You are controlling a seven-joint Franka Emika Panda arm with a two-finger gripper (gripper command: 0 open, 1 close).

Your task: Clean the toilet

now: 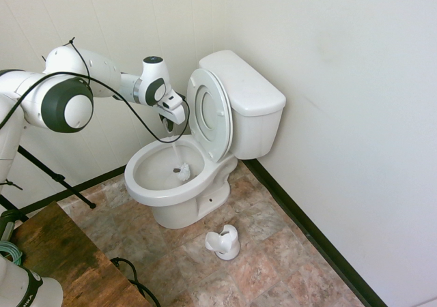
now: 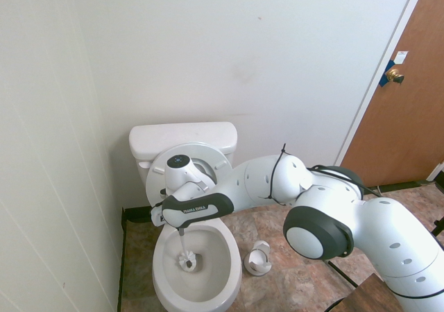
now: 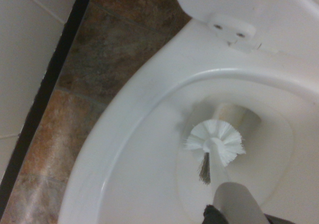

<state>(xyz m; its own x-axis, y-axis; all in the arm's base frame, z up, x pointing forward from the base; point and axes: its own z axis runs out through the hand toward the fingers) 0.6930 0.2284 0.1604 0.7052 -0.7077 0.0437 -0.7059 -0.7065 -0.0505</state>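
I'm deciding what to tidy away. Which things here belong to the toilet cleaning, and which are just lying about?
Part of the job:
- toilet
- white brush, head down in the bowl
- gripper, shut on the brush's handle

Just there:
- brush holder on the floor, seemingly the brush's own
- wooden table
- door

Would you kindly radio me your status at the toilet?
Gripper shut on white plastic brush; bristles inside white ceramic toilet's bowl; raised white lid leaves bowl open.

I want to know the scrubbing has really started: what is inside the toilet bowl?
Inside the bowl is the round white head of a brush, with one dark tuft. The head hides part of the drain opening behind it.
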